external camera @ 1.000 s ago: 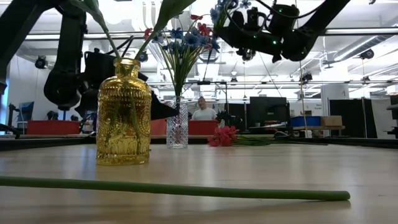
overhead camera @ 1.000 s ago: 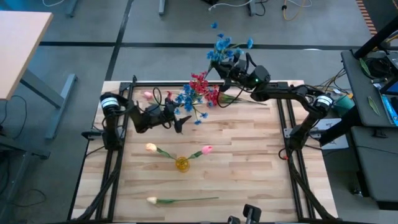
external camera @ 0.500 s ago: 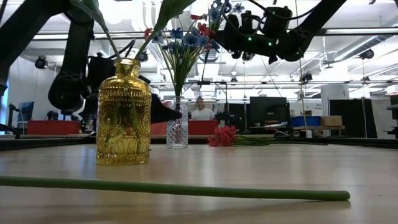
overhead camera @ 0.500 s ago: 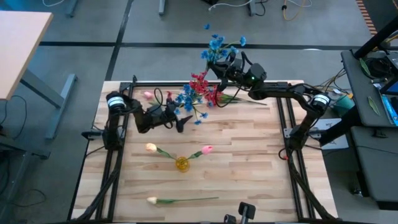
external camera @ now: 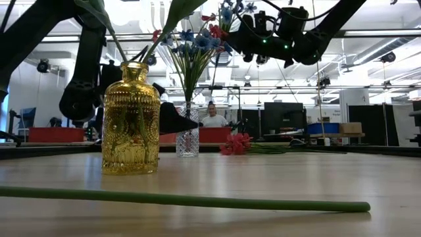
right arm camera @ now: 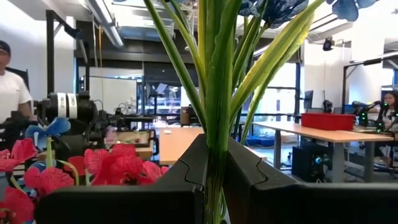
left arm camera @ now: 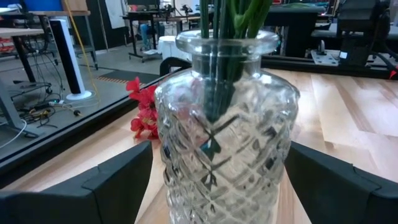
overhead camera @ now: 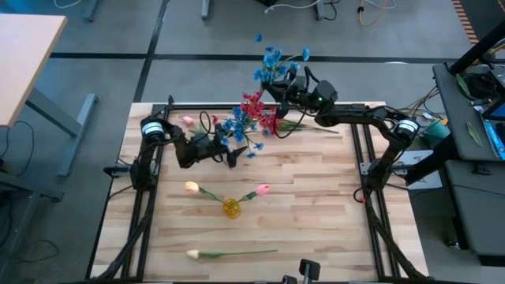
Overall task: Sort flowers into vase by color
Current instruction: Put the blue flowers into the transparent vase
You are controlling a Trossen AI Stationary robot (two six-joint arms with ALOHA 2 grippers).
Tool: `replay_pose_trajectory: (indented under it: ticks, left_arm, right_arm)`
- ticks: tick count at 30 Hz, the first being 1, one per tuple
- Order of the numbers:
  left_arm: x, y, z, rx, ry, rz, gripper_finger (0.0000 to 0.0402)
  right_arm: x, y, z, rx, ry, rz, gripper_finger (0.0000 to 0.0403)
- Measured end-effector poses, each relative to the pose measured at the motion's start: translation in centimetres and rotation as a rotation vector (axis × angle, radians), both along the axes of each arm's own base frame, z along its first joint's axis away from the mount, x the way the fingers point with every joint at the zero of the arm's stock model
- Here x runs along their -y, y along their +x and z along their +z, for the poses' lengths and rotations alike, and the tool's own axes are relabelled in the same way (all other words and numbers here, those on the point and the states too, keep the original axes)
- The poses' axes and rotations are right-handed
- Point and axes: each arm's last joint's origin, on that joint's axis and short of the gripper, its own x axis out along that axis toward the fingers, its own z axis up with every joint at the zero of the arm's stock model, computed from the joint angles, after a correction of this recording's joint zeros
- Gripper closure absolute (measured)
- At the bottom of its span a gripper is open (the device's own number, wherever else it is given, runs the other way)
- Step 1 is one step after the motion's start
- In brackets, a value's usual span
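**Blue flowers held aloft, clear vase bracketed**

The table [overhead camera: 316, 197] carries a clear vase [left arm camera: 221, 124] of red and blue flowers [overhead camera: 248, 117], with the left gripper [overhead camera: 230, 150] spread either side of it. The right gripper [overhead camera: 278, 79], raised over the far edge, pinches a blue flower bunch [overhead camera: 276, 61]. The yellow vase [external camera: 131, 118] holds tulips [overhead camera: 262, 189]; another tulip [overhead camera: 193, 254] lies nearby.
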Motion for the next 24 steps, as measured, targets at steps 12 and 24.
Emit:
replay_pose_trajectory:
  ticks: [12,24]
  left_arm:
    - [0.0,0.1,0.1,-0.001,0.013,-0.001,0.0061]
    - [0.0,0.1,0.1,-0.002,0.016,-0.004,0.0116]
  right_arm:
    - [-2.1,1.3,0.1,0.012,0.006,0.071,0.0381]
    - [-4.7,2.7,0.1,0.013,0.006,0.141,0.0381]
